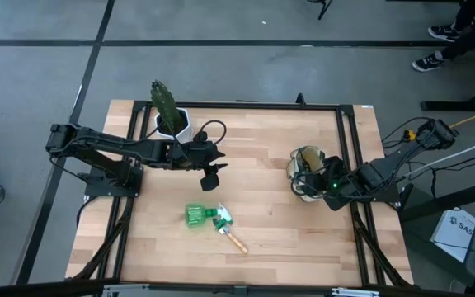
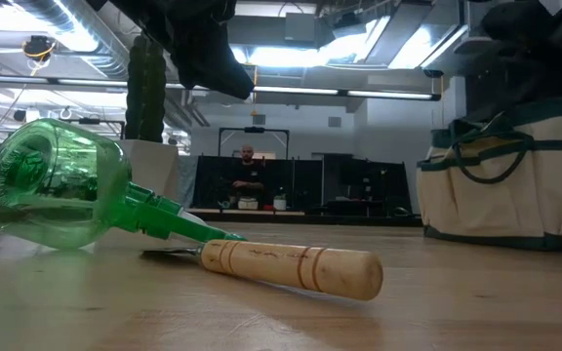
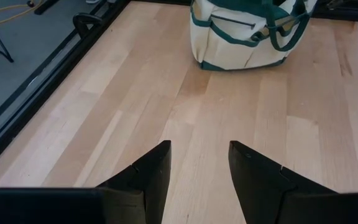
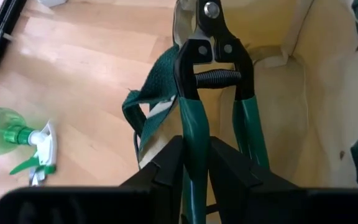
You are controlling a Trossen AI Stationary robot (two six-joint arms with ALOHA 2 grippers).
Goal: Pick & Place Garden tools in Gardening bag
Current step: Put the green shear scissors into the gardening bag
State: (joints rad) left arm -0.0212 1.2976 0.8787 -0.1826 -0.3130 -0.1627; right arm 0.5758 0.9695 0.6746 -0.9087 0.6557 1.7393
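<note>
Step in hand: pruning shears (image 4: 219, 81) clamped by one handle in right end effector (image 4: 194, 171), poised inside gardening bag (image 1: 306, 172). Next: release. Left end effector (image 3: 199, 171) spread, empty, above bench (image 1: 262, 206). Spray bottle (image 1: 198, 216) and wooden-handled tool (image 1: 235, 241) lying outside.

Tall green cactus (image 1: 164, 102) upright in white pot (image 1: 174, 125), at 11 o'clock on wooden counter (image 1: 262, 140), close to its far edge. Beyond counter, seated person (image 2: 247, 177) straight ahead in low view; feet of another person (image 1: 435, 45) on grey floor at 2 o'clock.
</note>
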